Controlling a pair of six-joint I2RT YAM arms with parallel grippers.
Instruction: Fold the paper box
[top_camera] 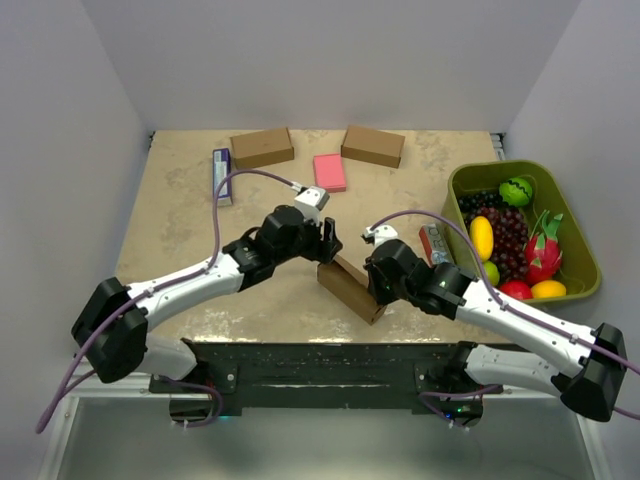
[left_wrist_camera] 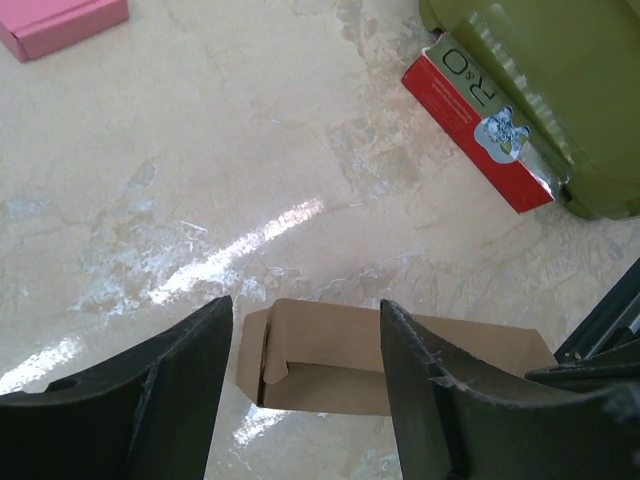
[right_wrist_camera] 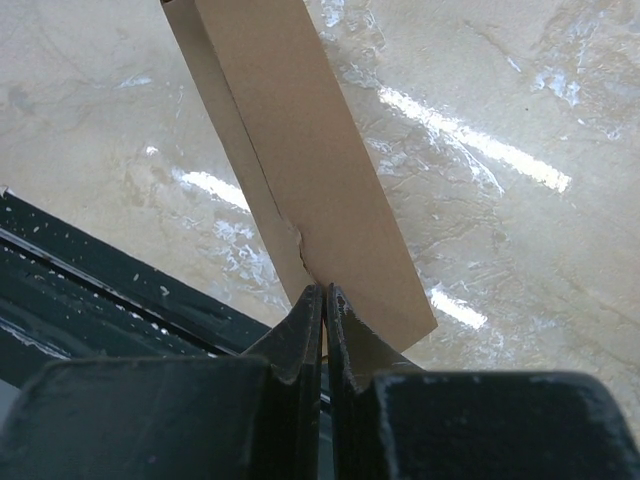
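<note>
The paper box [top_camera: 350, 285] sits near the middle of the near edge of the worktop [top_camera: 180, 220], partly folded into a slim form and angled from the centre towards that edge. The right gripper [right_wrist_camera: 323, 295] has its jaws pressed together on a thin cardboard edge at one end of the box. The left gripper [left_wrist_camera: 305, 303] hangs over the other end with jaws wide, the box showing between its fingers [left_wrist_camera: 190, 390] and seemingly clear of both. The main risk is that narrow pinch: if the left jaws close or push off-centre, the box could twist out of it, or the edge could crease or tear where the right-wrist view already shows a small dent. An untucked tab at the left end looks curled and may spring back or buckle if pressed askew. The 2 wrists are close together, so a careless swing could knock them. A red packet [top_camera: 435, 243] lies just beside the right arm, with the green basket [top_camera: 500, 165] of fruit beyond it at the right edge. The pink pad [top_camera: 329, 172], 2 brown boxes [top_camera: 262, 147] and a blue pack [top_camera: 221, 175] lie well apart towards the far edge, out of the way.
</note>
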